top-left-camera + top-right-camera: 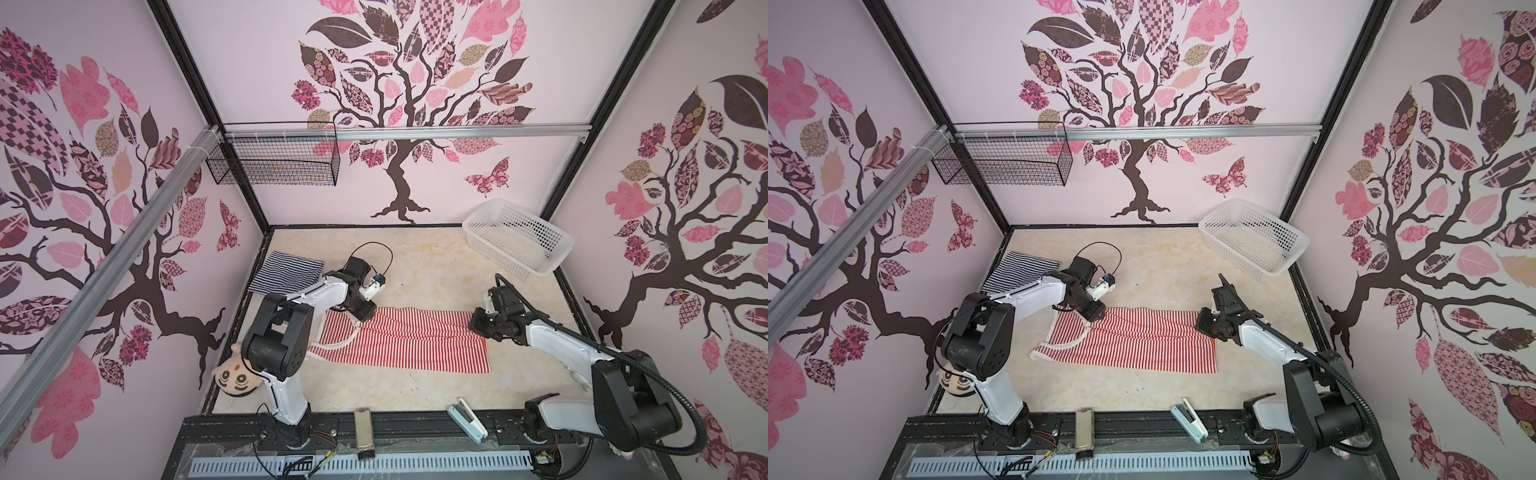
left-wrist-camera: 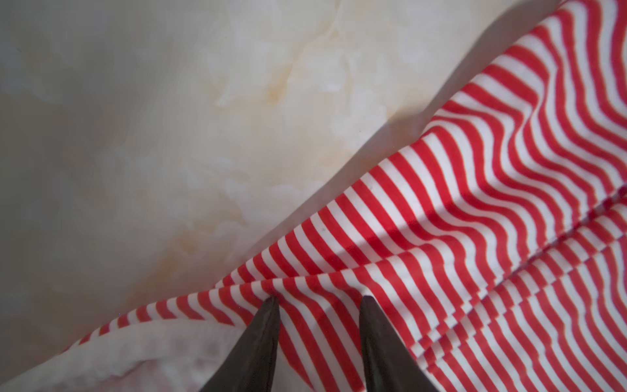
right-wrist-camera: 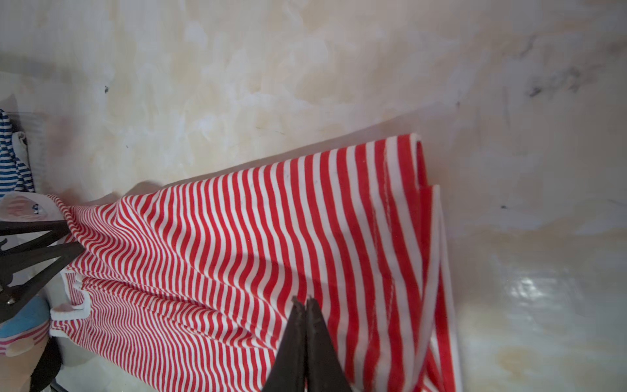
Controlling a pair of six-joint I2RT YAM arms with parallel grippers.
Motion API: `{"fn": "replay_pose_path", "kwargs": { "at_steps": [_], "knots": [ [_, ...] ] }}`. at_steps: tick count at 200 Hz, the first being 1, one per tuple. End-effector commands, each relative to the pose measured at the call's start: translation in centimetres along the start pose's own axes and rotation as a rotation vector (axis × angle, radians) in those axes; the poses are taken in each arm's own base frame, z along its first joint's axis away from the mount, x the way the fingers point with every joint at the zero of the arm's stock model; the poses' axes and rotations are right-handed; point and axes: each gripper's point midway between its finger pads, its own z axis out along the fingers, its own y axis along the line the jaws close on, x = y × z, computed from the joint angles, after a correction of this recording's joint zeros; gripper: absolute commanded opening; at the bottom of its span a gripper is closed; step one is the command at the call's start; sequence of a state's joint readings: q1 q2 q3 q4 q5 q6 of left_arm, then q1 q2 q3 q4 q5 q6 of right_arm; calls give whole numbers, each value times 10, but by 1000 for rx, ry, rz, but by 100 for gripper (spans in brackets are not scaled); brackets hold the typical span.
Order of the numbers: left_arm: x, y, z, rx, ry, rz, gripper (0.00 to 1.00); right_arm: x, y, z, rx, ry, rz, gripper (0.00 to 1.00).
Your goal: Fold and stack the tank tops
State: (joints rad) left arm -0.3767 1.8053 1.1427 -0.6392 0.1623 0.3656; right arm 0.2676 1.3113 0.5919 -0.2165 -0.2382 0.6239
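Note:
The red-and-white tank top point(image 1: 407, 345) point(image 1: 1142, 349) lies flat and lengthwise across the middle of the table, its white-trimmed straps toward the left. My left gripper point(image 1: 365, 316) point(image 2: 319, 298) is at its back left corner. It is open, with its fingertips point(image 2: 271, 305) resting on puckered red stripes point(image 2: 475, 190). At the back right corner, by the hem, my right gripper point(image 1: 473, 326) point(image 3: 305, 300) is shut. Its tips lie against the red cloth point(image 3: 237, 237), and I see no fold between them. The navy-and-white tank top point(image 1: 286, 272) point(image 1: 1021, 270) lies folded at the back left.
A white plastic basket point(image 1: 498, 253) sits at the back right, and a wire basket point(image 1: 274, 162) hangs on the back wall. A plush doll point(image 1: 235, 376) lies at the front left edge. A white stapler-like tool point(image 1: 467, 419) and a metal block point(image 1: 363, 432) rest on the front rail.

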Motion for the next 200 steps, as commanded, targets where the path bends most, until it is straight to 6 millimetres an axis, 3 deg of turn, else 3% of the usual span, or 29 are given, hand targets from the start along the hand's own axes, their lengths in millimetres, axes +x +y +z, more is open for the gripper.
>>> {"fn": "replay_pose_path", "kwargs": {
  "at_steps": [1,35,72,91,113,130,140,163,200],
  "knots": [
    [22,-8,-7,9,39,17,40,11,-10,0,28,14,10,7],
    [61,-23,-10,26,93,33,37,23,-27,2,83,34,26,8],
    [80,-25,-15,-2,110,32,39,28,-43,8,151,45,49,8],
    [78,-2,-30,-96,76,-13,47,30,-46,11,165,58,54,9],
    [73,37,-66,-198,-10,-105,60,30,-47,14,169,60,58,10],
    [74,63,-84,-315,-11,-96,66,31,-47,15,166,61,65,10],
    [74,76,-90,-378,-5,-79,75,31,-48,16,166,63,66,10],
    [71,90,-92,-418,4,-62,79,33,-50,17,169,68,66,10],
    [72,109,-78,-396,59,-102,79,35,-51,15,170,63,66,10]
  ]
}}
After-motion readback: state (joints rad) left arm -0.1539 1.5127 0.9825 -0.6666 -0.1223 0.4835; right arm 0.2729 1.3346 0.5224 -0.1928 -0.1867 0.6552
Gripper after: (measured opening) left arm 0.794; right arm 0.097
